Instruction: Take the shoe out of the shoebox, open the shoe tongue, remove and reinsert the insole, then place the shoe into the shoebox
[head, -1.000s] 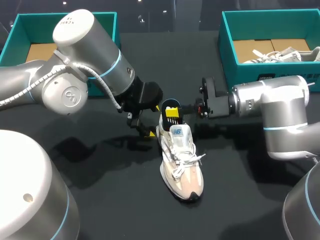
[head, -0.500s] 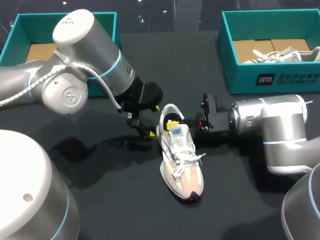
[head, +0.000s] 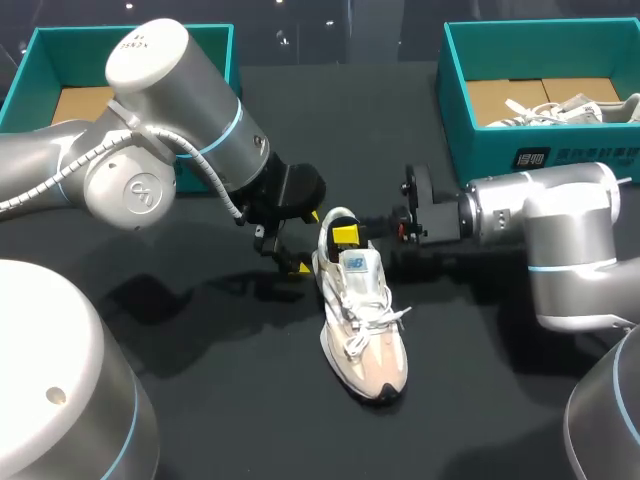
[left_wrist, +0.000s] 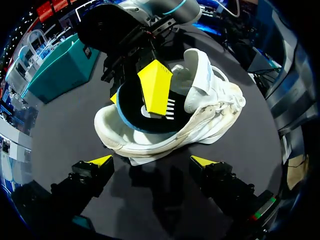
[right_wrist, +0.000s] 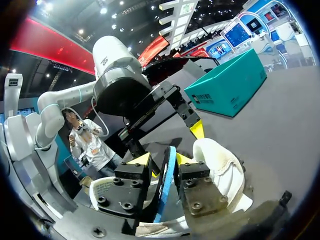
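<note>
The shoe (head: 362, 320) is out of the box and sitting on the dark table (head: 240, 400), toe towards the robot, heel away, tongue up. The black, blue-edged insole (left_wrist: 131, 107) stands in the heel opening, part in and part out. The right gripper (right_wrist: 165, 160) is partly open around it: the yellow-tipped fingers stand on either side of the insole, not pinched onto it, its blue edge running up between them. The right arm comes in level from the right, reaching the heel. The left gripper (left_wrist: 150, 161) is spread wide with nothing in it, low by the shoe's heel on its left side, not touching it. Behind, at the table's far corners, the right-hand shoebox (head: 540, 150) holds a second white shoe (head: 570, 108); the left-hand shoebox (head: 30, 60) shows a brown cardboard floor.
</note>
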